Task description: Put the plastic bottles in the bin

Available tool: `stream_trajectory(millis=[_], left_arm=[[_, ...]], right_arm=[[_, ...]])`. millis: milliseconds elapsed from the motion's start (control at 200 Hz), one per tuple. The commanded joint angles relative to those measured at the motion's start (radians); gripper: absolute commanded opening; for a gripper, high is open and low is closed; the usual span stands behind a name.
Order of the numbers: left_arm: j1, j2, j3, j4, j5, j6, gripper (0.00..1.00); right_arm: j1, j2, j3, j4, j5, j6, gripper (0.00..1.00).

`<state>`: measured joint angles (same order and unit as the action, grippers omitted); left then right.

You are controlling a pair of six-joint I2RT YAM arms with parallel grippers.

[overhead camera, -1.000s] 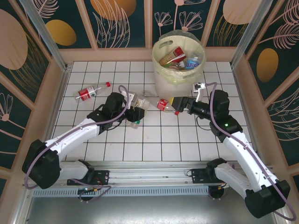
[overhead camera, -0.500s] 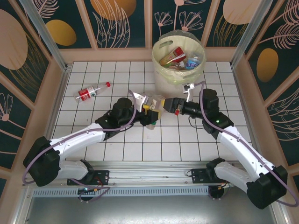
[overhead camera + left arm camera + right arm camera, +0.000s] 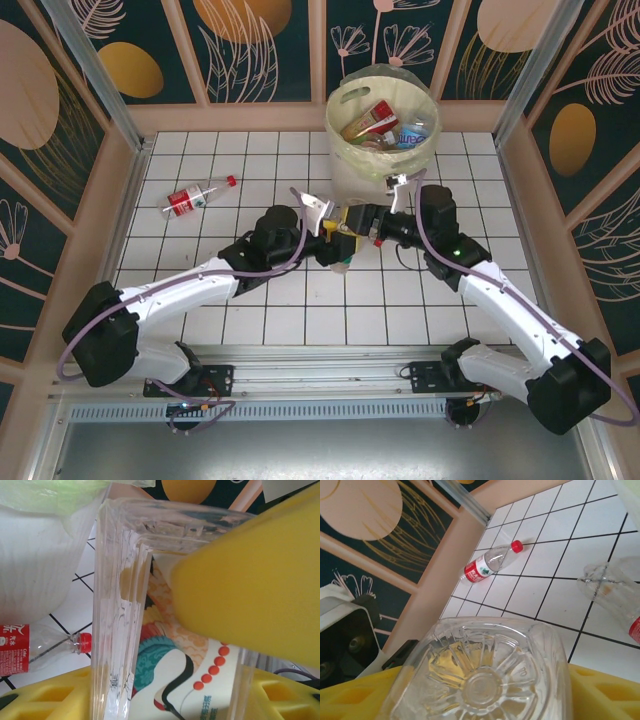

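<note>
At the middle of the white tiled counter, just in front of the bin, the left hand and the right hand meet tip to tip around one clear bottle. Each wrist view shows that hand's yellow foam pads pressed against the bottle's sides, so both hands look clamped on it. The bottle is thin, glossy plastic with a squarish body and ribbed, faceted walls. Its base is moulded in a radial star pattern. A label printed with a teal and white bird and red dots shows through the wall.

The bin is a large round white bucket lined with a crinkled pale yellow-green bag folded over the rim. Inside it lie several bottles, one with a red label and one with a blue one.

A red-labelled bottle, clear with a red cap, lies on its side at the far left of the counter, well apart from both hands. A second red-labelled bottle, also clear and red-capped, lies on the tiles close to the bin's white wall.
</note>
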<state>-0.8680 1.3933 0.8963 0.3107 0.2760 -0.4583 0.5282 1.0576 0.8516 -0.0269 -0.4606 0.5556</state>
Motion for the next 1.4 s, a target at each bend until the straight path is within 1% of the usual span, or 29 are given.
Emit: stream_trajectory(millis=[0,125,195,260,315,385,595,711,816,896,986,1056,1146,1331,1396], left_arm=[[-0.021,0.019,0.04,0.047,0.027,-0.003,0.58],[-0.023,0.023,0.05,0.041,0.024,0.003,0.63],[-0.023,0.017,0.053,0.038,0.001,0.01,0.73],[-0.022,0.004,0.056,0.038,-0.018,0.02,0.79],[-0.024,-0.014,0.053,0.042,-0.037,0.027,0.91],[-0.024,-0.045,0.042,0.054,-0.046,0.047,0.98],[-0.024,-0.166,-0.016,0.069,-0.082,0.105,0.98],[-0.024,-0.243,-0.063,0.085,-0.108,0.114,0.99],[-0.024,-0.31,-0.123,0.14,-0.134,0.104,0.99],[-0.024,-0.348,-0.157,0.169,-0.143,0.092,0.98],[-0.025,-0.373,-0.173,0.158,-0.15,0.087,0.98],[-0.024,-0.385,-0.182,0.146,-0.148,0.087,0.98],[-0.024,-0.404,-0.195,0.134,-0.145,0.088,0.98],[-0.024,-0.443,-0.214,0.082,-0.161,0.098,0.99],[-0.023,-0.456,-0.218,0.063,-0.169,0.102,0.99]], right_arm=[[0.013,-0.002,0.051,0.01,-0.008,-0.015,0.67],[0.013,-0.006,0.058,-0.003,0.006,-0.022,0.59],[0.013,-0.009,0.064,-0.011,0.012,-0.027,0.58],[0.013,-0.013,0.074,-0.025,0.026,-0.037,0.57],[0.013,-0.016,0.085,-0.037,0.038,-0.047,0.57],[0.013,-0.02,0.106,-0.071,0.066,-0.067,0.57],[-0.008,-0.045,0.201,-0.168,0.175,-0.16,0.58],[-0.011,-0.051,0.266,-0.216,0.298,-0.237,0.59],[-0.014,-0.044,0.328,-0.229,0.405,-0.317,0.59],[-0.021,-0.019,0.391,-0.24,0.46,-0.371,0.59],[-0.028,0.015,0.455,-0.23,0.514,-0.427,0.59],[-0.04,0.05,0.504,-0.214,0.538,-0.461,0.59],[-0.065,0.102,0.568,-0.19,0.539,-0.487,0.59],[-0.132,0.227,0.696,-0.141,0.482,-0.502,0.59],[-0.151,0.267,0.738,-0.132,0.48,-0.499,0.59]])
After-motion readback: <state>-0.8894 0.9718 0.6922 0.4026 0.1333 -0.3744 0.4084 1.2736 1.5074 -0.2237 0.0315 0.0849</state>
